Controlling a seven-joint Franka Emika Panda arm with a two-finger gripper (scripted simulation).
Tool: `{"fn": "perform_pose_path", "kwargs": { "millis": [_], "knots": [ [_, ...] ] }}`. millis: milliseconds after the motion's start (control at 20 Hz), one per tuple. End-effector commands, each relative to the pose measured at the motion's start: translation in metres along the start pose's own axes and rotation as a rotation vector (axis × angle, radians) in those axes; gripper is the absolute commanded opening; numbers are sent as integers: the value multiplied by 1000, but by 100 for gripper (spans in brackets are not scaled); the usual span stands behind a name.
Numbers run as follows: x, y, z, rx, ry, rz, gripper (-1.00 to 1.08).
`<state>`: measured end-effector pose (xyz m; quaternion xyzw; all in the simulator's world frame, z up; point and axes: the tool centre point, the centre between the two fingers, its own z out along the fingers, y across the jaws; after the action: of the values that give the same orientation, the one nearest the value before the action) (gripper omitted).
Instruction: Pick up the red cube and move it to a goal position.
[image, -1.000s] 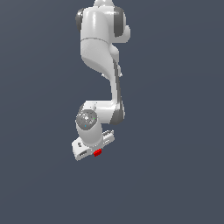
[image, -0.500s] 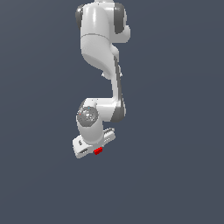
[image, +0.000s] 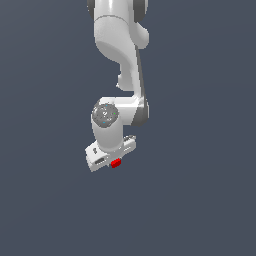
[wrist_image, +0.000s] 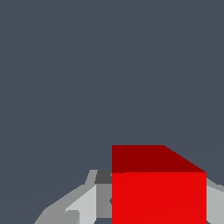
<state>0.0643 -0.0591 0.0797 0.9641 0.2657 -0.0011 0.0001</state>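
Note:
The red cube shows as a small bright-red block just under the white hand of the arm, near the middle of the exterior view. My gripper is shut on it, and the hand hides the fingers there. In the wrist view the red cube fills the lower part of the picture, its bright top face turned to the camera. It sits between my grey fingers, one on each side. No goal marker shows in either view.
A plain dark grey background lies all around the arm in both views. The white arm links rise from the hand to the upper edge of the exterior view.
The hand with the red cube in it has risen a little in the exterior view. The grip on the cube has not changed.

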Motion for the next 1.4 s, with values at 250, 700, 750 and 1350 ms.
{"fn": "perform_pose_path", "kwargs": {
  "millis": [250, 700, 750, 1350],
  "knots": [
    [-11, -34, -64, -2, 1, -1, -100],
    [-25, -79, -152, -2, 0, -1, -100],
    [-27, -85, -162, -2, 0, -1, -100],
    [-44, -144, -279, -2, 1, -2, -100]
  ]
}}
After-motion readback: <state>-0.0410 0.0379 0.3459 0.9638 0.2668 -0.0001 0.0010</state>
